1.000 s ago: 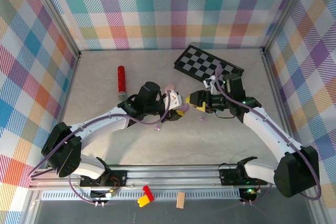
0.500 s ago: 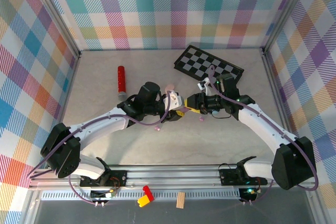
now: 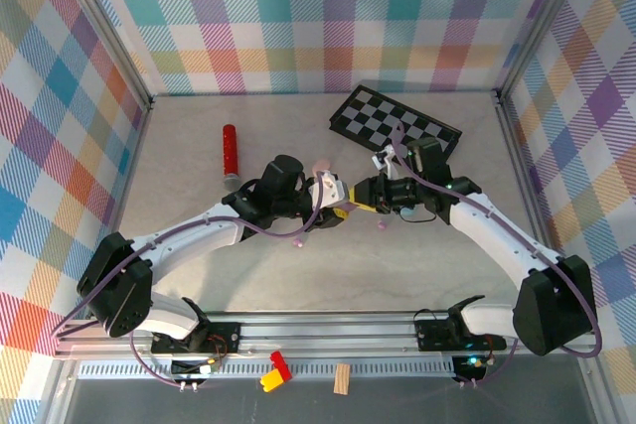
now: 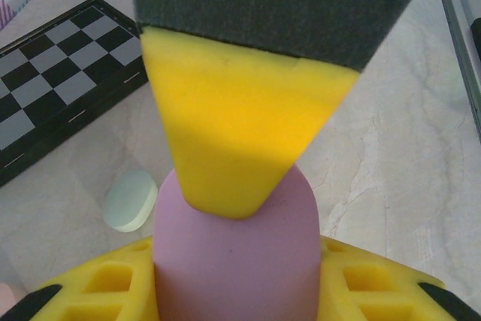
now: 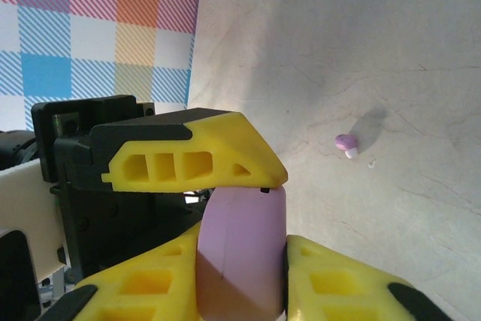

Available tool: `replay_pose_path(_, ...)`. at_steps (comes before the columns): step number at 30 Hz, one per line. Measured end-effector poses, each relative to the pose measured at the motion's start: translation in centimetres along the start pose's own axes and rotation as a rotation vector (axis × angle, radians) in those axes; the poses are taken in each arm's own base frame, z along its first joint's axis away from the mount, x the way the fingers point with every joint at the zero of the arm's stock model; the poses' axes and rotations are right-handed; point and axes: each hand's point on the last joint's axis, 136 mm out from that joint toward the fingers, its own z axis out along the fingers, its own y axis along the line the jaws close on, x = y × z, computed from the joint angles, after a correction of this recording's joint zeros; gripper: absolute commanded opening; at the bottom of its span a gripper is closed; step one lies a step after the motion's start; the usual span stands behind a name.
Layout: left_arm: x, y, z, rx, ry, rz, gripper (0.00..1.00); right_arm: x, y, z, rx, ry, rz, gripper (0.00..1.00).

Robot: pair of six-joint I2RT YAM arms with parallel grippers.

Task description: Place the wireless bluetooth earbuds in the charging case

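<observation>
A pink-purple charging case point(image 4: 233, 246) stands upright between my two grippers at the table's middle. My left gripper point(image 4: 237, 261) is shut on its lower part. My right gripper point(image 5: 242, 253) is shut on the same case point(image 5: 240, 238), its yellow fingers point(image 5: 338, 276) pressed to both sides. The left gripper's yellow finger point(image 5: 195, 159) lies across the case's top in the right wrist view. From above, the two grippers point(image 3: 336, 208) point(image 3: 358, 198) meet tip to tip and hide the case. A purple earbud point(image 5: 345, 143) point(image 3: 380, 226) and a pink earbud point(image 3: 296, 242) lie loose on the table.
A folded chessboard point(image 3: 396, 123) point(image 4: 52, 73) lies at the back right. A red cylinder with a grey mesh end point(image 3: 230, 153) lies at the back left. A pale mint pebble-shaped case point(image 4: 131, 201) rests near the chessboard. A small pink piece point(image 3: 320, 163) sits behind the left gripper.
My right gripper has moved left up to the left gripper and closed its fingers on the pink-purple case. The left arm has stayed put.
</observation>
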Motion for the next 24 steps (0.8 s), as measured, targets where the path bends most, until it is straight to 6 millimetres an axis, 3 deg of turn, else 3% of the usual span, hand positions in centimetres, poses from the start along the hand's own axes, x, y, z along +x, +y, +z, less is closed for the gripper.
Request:
replay_pose_path(7,-0.5,0.9,0.0,-0.058,-0.036,-0.009,0.81,-0.1,0.2,-0.3,0.008,-0.018,0.003,0.18)
replay_pose_path(11,-0.5,0.8,-0.9,-0.104,-0.094,-0.03,0.99,-0.5,1.7,-1.6,-0.018,-0.066,-0.019,0.18)
replay_pose_path(18,-3.9,2.4,-5.1,-0.212,-0.362,-0.127,1.0,-2.7,5.2,-4.9,-0.166,-0.18,-0.008,0.18)
replay_pose_path(21,-4.1,3.6,-6.7,-0.26,-0.478,-0.172,1.0,-3.4,5.7,-5.7,-0.231,-0.205,0.036,0.17)
replay_pose_path(24,-3.9,3.7,-7.0,-0.255,-0.538,-0.203,1.0,-3.8,6.1,-6.2,-0.286,-0.214,0.086,0.15)
